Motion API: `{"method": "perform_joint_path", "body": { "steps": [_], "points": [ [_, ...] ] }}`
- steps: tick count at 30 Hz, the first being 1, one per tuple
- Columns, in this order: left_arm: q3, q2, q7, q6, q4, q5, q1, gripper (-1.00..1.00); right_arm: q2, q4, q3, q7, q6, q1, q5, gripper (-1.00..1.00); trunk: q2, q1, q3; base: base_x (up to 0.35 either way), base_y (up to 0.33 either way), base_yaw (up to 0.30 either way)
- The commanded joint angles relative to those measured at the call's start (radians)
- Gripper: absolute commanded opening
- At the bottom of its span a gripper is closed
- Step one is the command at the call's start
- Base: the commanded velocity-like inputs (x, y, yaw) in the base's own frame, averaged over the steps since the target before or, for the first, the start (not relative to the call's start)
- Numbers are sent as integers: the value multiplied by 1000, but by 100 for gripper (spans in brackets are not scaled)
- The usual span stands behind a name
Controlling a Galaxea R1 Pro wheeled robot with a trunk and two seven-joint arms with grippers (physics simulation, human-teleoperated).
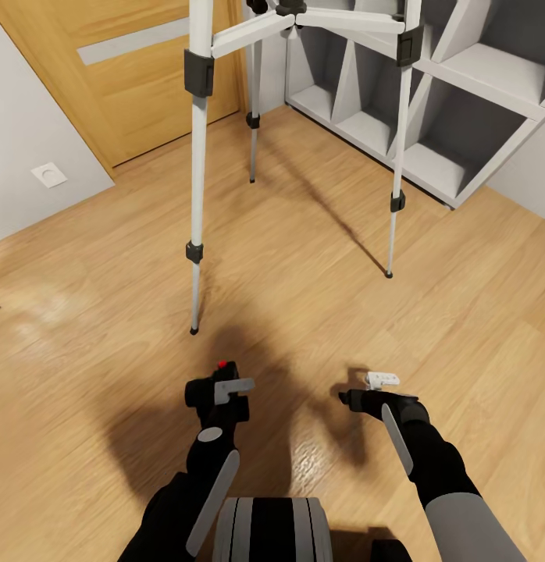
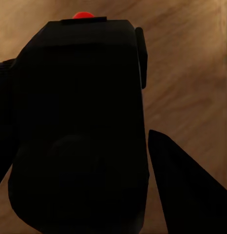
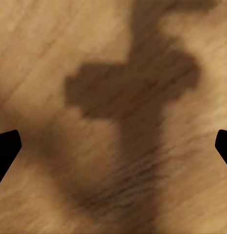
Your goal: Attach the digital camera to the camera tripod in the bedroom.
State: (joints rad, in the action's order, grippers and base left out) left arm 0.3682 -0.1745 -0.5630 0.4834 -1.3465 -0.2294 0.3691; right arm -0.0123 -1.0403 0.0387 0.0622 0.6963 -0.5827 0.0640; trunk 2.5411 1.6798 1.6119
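Observation:
The camera tripod (image 1: 197, 179) stands on the light wood floor ahead of me, its three silver-white legs spread; its head is cut off above the head view. My left gripper (image 1: 226, 389) is low in front of my trunk, shut on the digital camera (image 1: 202, 392), a black box with a red dot on top. In the left wrist view the digital camera (image 2: 79, 122) sits close up, with one dark finger (image 2: 186, 190) beside it. My right gripper (image 1: 365, 389) hovers open over bare floor; its wrist view has the right gripper (image 3: 113, 146) spread wide above its own shadow.
A wooden door (image 1: 124, 70) is at the back left, with a wall socket (image 1: 49, 175) on the white wall beside it. White cube shelves (image 1: 429, 101) stand at the back right, just behind the tripod's right leg. Open floor lies between me and the legs.

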Motion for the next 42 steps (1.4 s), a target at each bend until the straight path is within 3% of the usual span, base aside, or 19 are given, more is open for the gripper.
{"method": "perform_joint_path", "body": {
  "steps": [1,8,16,20,21,22,29,32,36,37,39,41,42],
  "points": [
    [4,0,-8,4,-1,-6,1,-100,0,-1,1,1,5,0,6,100,0,-1,-3,0,0,0],
    [7,0,-7,6,-2,-9,1,-100,0,-1,1,1,5,0,6,100,-2,-4,-30,0,0,0],
    [9,0,-6,5,-5,-40,1,-100,-2,-2,4,5,7,0,8,100,-3,-7,-61,0,0,0],
    [9,0,-5,4,-9,-44,1,-100,-14,-19,29,29,9,0,9,100,-4,-9,-77,0,0,0],
    [9,0,-6,3,-11,-45,1,-100,-24,-37,44,46,10,0,9,100,-5,-10,-81,0,0,0],
    [8,1,-6,3,-26,-47,1,-100,-53,-88,67,88,34,0,12,100,-5,-10,-84,0,0,0],
    [7,2,-2,3,-33,-90,1,-100,-59,-300,80,125,149,0,25,100,-7,-13,-112,0,0,0],
    [5,5,-1,1,-28,-143,1,-100,-60,-381,113,138,247,-2,62,100,-7,-15,-123,0,0,0],
    [4,22,2,-2,-16,-218,1,-100,-64,-407,147,152,316,-3,101,100,-8,-16,-139,0,0,0],
    [3,64,5,-8,5,-317,1,-100,-67,-418,162,153,351,-2,97,100,-8,-17,-142,0,0,0],
    [3,91,7,-27,21,-367,1,-100,-67,-420,166,150,351,-2,93,100,-9,-18,-150,0,0,0],
    [3,166,35,-124,28,-510,1,-100,-70,-420,171,143,351,-2,81,100,-9,-19,-158,0,0,0],
    [4,185,54,-141,17,-548,1,-100,-71,-420,174,139,351,-2,77,100,-10,-19,-162,0,0,0]
  ]
}}
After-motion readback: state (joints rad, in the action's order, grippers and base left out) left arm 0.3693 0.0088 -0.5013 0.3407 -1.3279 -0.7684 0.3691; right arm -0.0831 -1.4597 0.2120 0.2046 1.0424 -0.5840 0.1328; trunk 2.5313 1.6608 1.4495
